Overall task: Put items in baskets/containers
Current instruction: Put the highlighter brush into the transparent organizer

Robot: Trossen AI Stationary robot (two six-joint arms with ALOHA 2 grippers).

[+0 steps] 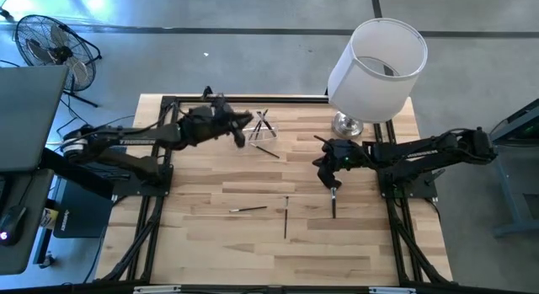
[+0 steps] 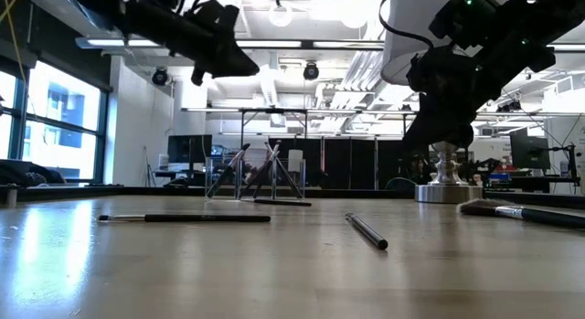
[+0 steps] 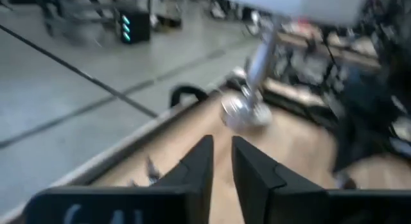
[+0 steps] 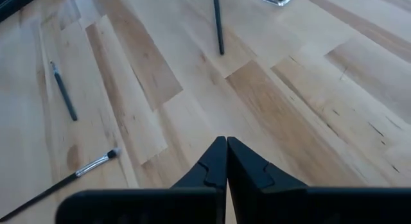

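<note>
**A:** Where to look for the brushes?

**B:** Count three loose on the table (image 1: 210, 252) — one brush (image 1: 248, 209) flat near the middle, a second brush (image 1: 285, 222) just beside it, a third brush (image 1: 334, 208) right below the right gripper (image 4: 226, 144). Note a fourth brush (image 1: 266, 151) lying by the holder (image 1: 263, 125), plus several leaning inside.

**A:** And the grippers?

**B:** Find the right gripper pressed together, empty, hanging low over the wood. Find the left gripper (image 3: 221, 144) up beside the holder, fingers parted by a slim gap, nothing seen between.

**A:** How to expect a brush to handle?

**B:** Probably feather-light, stiff along the handle, soft only at the bristles. Likely to roll or skid on smooth wood, being thin and round. Best to pinch mid-handle or at the ferrule, square across, tips right down at the board. Leave the bristles alone.

**A:** And the holder?

**B:** Looks like thin clear plastic — easy to tip. Lower each brush in gently, without knocking the rim.
</note>
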